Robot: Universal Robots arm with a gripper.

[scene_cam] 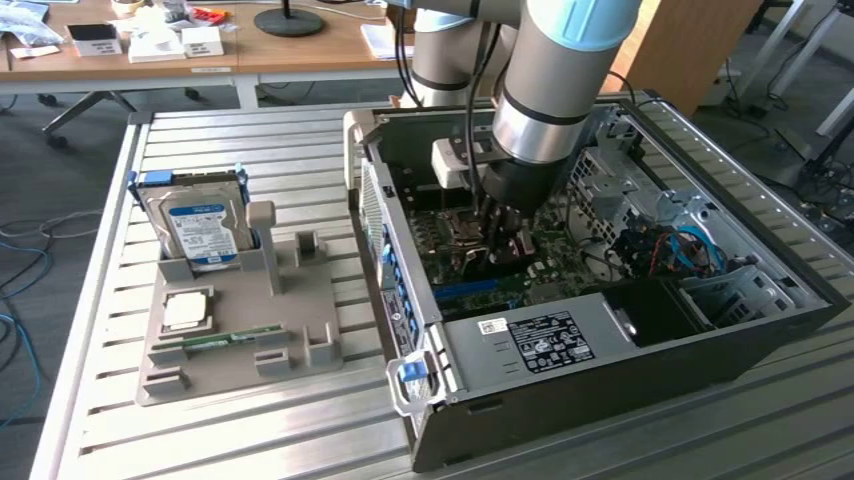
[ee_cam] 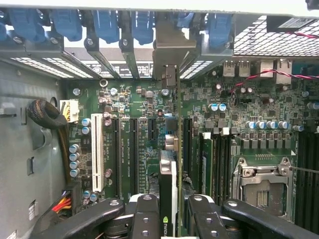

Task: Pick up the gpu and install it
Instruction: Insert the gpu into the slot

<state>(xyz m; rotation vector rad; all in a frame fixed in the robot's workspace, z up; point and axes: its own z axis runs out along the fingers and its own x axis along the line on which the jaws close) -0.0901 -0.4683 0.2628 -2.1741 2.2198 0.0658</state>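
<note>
Hidden first: in the exterior view your arm's [scene_cam: 547, 90] wrist section blocks the spot inside the computer case [scene_cam: 747, 330] where the tool works, so the card is hard to pick out there. In the wrist view the gpu [ee_cam: 168, 196] shows edge-on only. Fan face and board face are both turned away, and its near end is cut off by the frame edge. You cannot tell whether its lower edge touches a slot or hangs just above the motherboard [ee_cam: 124, 99]. The black fingers [ee_cam: 145, 216] are cut off too, with only their tip sections in frame.

Jaws: your gripper [ee_cam: 173, 211] is closed narrow onto the gpu, one finger on each flat side and the card pinched between them. The card stands on edge, running away from the fingers toward the case's rear wall. Its silver bracket [ee_cam: 172, 55] sits up among the blue slot clips [ee_cam: 104, 25]. It lines up with the dark expansion slots, which lie between the white slot [ee_cam: 96, 152] and the CPU socket [ee_cam: 261, 186].

Outside the case, on the exterior view's left, the grey tray [scene_cam: 227, 370] holds the hard drive [scene_cam: 200, 225] upright. A silver chip [scene_cam: 184, 310] and the memory stick [scene_cam: 220, 340] lie flat on the same tray.
</note>
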